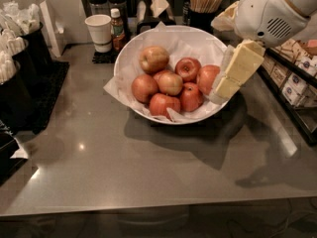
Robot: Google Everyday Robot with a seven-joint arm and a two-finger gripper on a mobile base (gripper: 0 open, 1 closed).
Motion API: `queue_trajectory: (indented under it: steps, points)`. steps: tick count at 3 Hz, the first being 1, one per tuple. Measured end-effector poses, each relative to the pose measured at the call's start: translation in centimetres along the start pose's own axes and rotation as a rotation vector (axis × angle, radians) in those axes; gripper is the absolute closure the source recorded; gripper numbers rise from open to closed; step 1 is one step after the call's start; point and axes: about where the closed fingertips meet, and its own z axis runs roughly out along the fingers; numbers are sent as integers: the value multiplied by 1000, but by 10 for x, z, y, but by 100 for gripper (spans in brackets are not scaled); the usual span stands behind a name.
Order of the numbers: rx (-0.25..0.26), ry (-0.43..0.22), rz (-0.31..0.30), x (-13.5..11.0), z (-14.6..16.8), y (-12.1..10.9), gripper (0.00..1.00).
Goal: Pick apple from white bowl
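The white bowl (138,43), wide and lined with crinkled white paper, stands at the middle back of the grey counter and holds several apples. The apple (206,76), the largest and reddish-orange, lies at the bowl's right side, with its right part hidden behind my gripper. My gripper (221,90), cream-yellow under a white arm housing (270,14), reaches down from the upper right. It hangs over the bowl's right rim, right beside the apple. A yellowish-tan apple (154,58) lies at the back left of the pile, and smaller deep-red ones (187,68) lie in the middle.
A paper cup (99,32) and a small bottle (117,29) stand behind the bowl at left. A holder of wooden sticks (204,1) is behind it. Black bins with white packets (15,53) line the left edge. A rack of packets (292,78) runs along the right.
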Motion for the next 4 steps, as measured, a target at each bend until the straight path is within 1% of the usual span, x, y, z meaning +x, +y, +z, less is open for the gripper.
queue_trajectory:
  steps: [1, 2, 3, 4]
  points:
    - [9, -21, 44, 12, 14, -15, 0]
    - [9, -30, 72, 19, 31, -36, 0]
    - [27, -19, 112, 33, 44, -50, 0]
    - [29, -13, 157, 49, 59, -55, 0]
